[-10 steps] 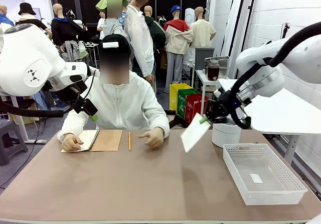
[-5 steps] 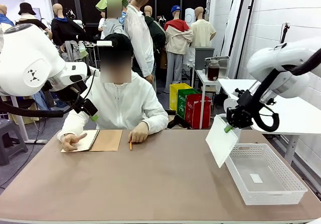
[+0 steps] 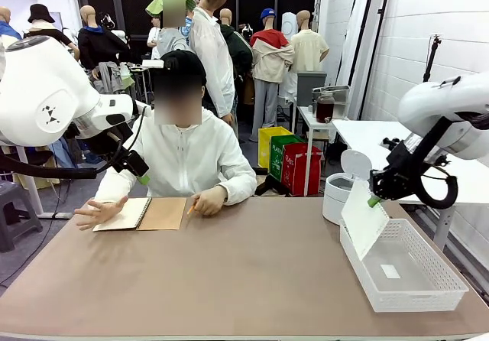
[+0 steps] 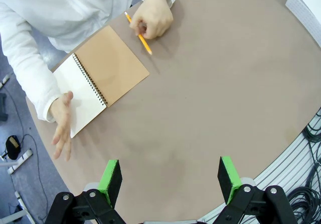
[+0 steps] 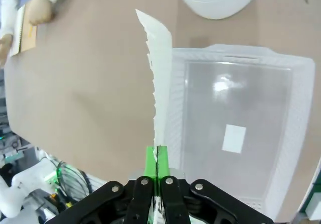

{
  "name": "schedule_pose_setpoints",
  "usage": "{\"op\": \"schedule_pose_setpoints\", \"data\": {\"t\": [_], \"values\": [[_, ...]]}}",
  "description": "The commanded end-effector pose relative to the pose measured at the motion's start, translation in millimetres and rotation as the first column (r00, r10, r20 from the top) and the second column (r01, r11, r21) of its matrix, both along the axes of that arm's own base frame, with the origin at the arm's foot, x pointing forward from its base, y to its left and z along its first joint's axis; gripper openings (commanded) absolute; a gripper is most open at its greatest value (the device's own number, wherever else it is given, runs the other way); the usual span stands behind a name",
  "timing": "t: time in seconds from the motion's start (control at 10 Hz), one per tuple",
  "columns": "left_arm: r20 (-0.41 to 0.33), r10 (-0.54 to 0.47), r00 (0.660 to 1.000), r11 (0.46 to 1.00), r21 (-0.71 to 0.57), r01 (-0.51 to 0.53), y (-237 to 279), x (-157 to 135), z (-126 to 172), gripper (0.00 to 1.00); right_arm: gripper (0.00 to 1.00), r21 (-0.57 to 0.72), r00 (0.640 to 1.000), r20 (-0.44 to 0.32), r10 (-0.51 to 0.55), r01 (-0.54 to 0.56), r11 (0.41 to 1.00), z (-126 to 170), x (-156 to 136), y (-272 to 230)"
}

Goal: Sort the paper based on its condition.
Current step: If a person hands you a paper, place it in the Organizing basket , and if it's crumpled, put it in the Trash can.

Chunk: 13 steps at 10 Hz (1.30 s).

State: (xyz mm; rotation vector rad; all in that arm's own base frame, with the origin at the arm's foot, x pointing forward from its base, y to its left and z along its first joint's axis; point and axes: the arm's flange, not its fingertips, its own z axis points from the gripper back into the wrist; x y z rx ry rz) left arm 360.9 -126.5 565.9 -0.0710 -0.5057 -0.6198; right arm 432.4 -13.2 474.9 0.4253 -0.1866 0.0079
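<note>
The right gripper (image 3: pixel 374 200), clamped tight on one edge of the smooth white paper sheet (image 3: pixel 362 220), holds something likely light, floppy and easily torn.

Lettering on the far bins (image 3: pixel 290 161) is unreadable.

We are seeing the basket (image 3: pixel 420 297) sitting along the desk's right edge, toward the near corner, with the round bin (image 3: pixel 336 196) standing just behind it. The right claw (image 3: pixel 374 200) is holding the paper (image 3: pixel 364 225) over the basket's left rim. The notebook (image 3: pixel 145 213) is lying at the far left edge, with the pencil (image 4: pixel 144 42) just to its right.
</note>
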Motion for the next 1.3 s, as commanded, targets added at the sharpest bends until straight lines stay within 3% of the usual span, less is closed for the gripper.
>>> {"op": "schedule_pose_setpoints", "data": {"t": [0.0,0.4,0.8,1.2], "values": [[0.001,-0.002,1.0,1.0,-0.006,0.002,0.8,-0.2,0.9,1.0,0.0,-0.035,0.999,-0.012,-0.033,0.032,0.999,-1.9,-13.7,-8.7],[0.001,-0.002,1.0,1.0,-0.006,0.002,0.8,-0.2,0.9,1.0,0.0,0.003,0.992,-0.128,0.005,-0.004,1.0,-25.1,-10.1,-21.4],[0.001,-0.002,1.0,1.0,-0.006,0.002,0.8,-0.2,0.9,1.0,0.0,0.067,0.985,-0.166,0.047,-0.036,0.997,-51.5,-10.2,-17.1],[0.001,-0.002,1.0,1.0,-0.006,0.002,0.8,-0.2,0.9,1.0,0.0,-0.133,0.977,-0.2,-0.067,0.041,0.99,-82.0,-16.5,-4.7]]}}
